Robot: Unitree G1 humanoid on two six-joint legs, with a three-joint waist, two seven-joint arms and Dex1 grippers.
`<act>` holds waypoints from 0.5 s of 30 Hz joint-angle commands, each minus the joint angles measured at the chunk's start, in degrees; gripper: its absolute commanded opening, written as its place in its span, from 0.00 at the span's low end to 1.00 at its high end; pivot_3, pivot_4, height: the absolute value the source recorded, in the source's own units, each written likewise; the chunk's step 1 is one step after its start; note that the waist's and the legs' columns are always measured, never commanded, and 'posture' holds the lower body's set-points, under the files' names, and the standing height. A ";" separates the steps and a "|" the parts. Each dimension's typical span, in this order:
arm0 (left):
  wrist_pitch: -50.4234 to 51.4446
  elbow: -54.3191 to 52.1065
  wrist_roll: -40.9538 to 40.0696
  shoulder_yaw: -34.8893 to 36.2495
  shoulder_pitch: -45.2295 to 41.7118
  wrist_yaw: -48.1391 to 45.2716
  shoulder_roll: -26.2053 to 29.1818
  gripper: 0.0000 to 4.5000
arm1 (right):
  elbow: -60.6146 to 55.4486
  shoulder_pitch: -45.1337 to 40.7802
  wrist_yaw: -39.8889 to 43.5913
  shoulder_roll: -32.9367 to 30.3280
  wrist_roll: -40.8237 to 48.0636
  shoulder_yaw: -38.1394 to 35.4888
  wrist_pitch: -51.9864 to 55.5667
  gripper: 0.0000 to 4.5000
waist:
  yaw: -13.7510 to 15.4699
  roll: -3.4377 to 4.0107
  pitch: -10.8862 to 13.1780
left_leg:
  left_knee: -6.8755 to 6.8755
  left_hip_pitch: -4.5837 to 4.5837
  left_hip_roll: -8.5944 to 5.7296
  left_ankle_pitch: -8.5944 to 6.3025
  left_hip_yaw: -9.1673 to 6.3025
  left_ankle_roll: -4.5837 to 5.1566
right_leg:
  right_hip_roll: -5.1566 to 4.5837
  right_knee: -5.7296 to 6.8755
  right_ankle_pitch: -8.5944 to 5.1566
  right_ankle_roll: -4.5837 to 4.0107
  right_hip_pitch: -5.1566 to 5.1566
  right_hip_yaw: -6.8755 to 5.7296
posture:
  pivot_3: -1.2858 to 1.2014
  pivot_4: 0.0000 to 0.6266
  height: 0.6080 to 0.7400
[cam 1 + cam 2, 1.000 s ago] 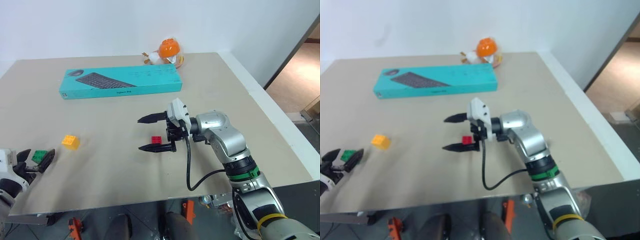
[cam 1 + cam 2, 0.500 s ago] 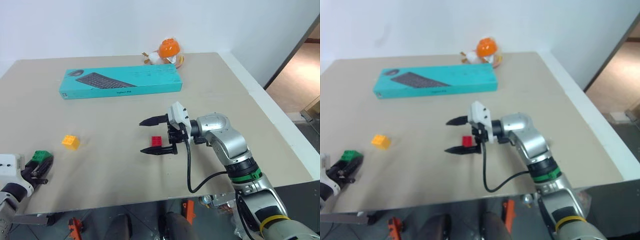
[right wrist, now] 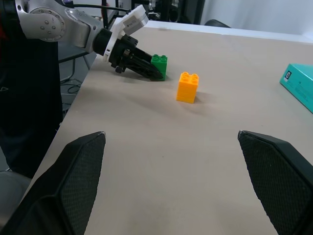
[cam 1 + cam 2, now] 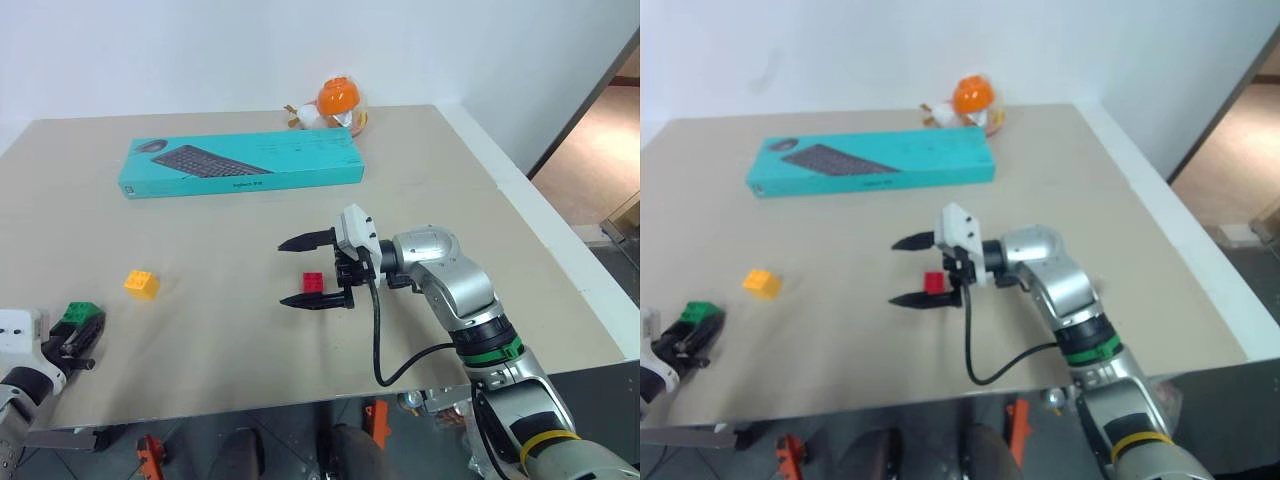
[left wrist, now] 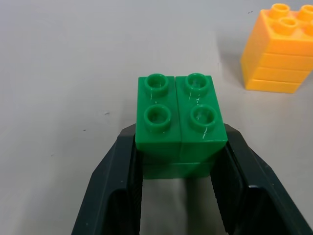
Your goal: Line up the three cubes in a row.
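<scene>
At the near left corner of the counter [image 4: 420, 180], the green cube [image 5: 180, 117] sits clamped between the 2 black fingers of the left pincer [image 5: 178, 169], studs up; the pads press its 2 side faces low down, and its base looks to be on or just above the surface. The yellow-orange cube [image 4: 141, 284] lies just beyond it, a little farther and to the right, apart from it and not touching. The red cube [image 4: 313, 282] is well to the right, near the counter's middle, sitting on the counter below the widely spread fingers of the right pincer [image 4: 298, 271], which points left, grips nothing, and does not appear to touch the cube.

So each arm has 1 cube at hand: the left already has hold of the green, the right hovers open above the red. The yellow-orange cube lies between them, much nearer the left arm, so a row would probably form around it; the green needs only a short carry toward it, while the red has the longer way to go leftward.

Nothing stands on the bare stretch between the 3 cubes. The teal keyboard box [image 4: 240, 163] lies lengthwise across the far side, and the round orange toy [image 4: 338, 98] is at the far edge behind it, both well clear.
</scene>
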 commanded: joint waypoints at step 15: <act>10.26 -13.07 -11.30 -7.51 -19.69 -16.66 21.84 0.29 | -7.73 1.46 -1.88 -5.65 2.57 -3.88 1.30 1.00 | -0.09 -0.30 0.08 | -0.01 0.03 -0.02 0.13 0.29 -0.23 | -0.05 0.01 0.10 0.20 -0.04 0.17 | 0.52 0.24 1.00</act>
